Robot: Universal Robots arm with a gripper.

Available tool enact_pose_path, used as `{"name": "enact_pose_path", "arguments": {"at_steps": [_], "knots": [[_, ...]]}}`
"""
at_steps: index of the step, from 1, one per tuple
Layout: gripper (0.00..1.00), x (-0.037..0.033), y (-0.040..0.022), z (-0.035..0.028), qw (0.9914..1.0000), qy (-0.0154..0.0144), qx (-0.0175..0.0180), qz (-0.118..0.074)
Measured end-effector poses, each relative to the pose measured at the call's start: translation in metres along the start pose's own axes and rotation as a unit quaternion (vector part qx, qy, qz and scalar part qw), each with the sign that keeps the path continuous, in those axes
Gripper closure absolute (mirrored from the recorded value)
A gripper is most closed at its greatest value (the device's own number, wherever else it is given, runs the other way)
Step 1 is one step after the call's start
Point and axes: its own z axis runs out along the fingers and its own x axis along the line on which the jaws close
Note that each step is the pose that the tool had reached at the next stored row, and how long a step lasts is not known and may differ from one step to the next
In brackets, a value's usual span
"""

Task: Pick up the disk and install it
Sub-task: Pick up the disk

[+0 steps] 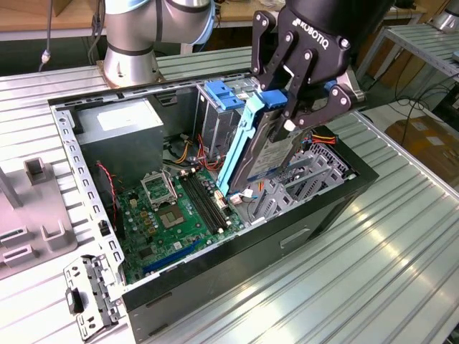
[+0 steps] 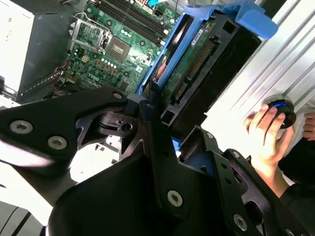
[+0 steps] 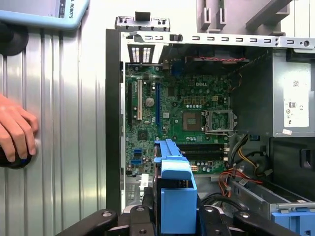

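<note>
The ribbed metal table carries an open black steel case holding a green board. Over its perforated bay, the black gripper clamps the flat, blue-edged disk, which is tilted and apparently touches nothing below. A hand rests on a round knob.

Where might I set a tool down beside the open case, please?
The ribbed table is bare on the exterior view's right of the case. The exterior view's left holds grey fixtures and a bracket; inside, the pincer grips the disk.
</note>
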Motion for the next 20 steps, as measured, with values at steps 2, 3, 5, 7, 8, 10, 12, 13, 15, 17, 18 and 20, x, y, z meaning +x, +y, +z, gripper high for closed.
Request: {"name": "enact_pose_path", "arguments": {"at_steps": [2, 3, 5, 7, 8, 10, 12, 13, 15, 17, 18, 20], "knots": [[0.63, 0.0027, -0.0010, -0.0001, 1.00000, 0.0000, 0.0000, 0.000], [0.63, 0.0045, -0.0089, -0.0002, 1.00000, 0.0000, -0.0010, 0.000], [0.63, 0.0125, -0.0174, -0.0008, 1.00000, 0.0000, -0.0020, 0.000], [0.63, 0.0131, -0.0176, -0.0008, 1.00000, 0.0000, -0.0020, 0.000], [0.63, 0.0134, -0.0177, -0.0009, 1.00000, 0.0000, -0.0020, 0.000], [0.63, 0.0141, -0.0180, -0.0009, 1.00000, 0.0000, -0.0020, 0.000], [0.63, 0.0145, -0.0182, -0.0009, 1.00000, 0.0000, -0.0020, 0.000], [0.63, 0.0147, -0.0184, -0.0010, 1.00000, 0.0000, -0.0020, 0.000], [0.63, 0.0151, -0.0187, -0.0010, 1.00000, 0.0000, -0.0020, 0.000], [0.63, 0.0156, -0.0190, -0.0010, 1.00000, 0.0000, -0.0020, 0.000], [0.63, 0.0158, -0.0191, -0.0010, 1.00000, 0.0000, -0.0020, 0.000], [0.63, 0.0164, -0.0196, -0.0011, 1.00000, 0.0000, -0.0020, 0.000]]}}
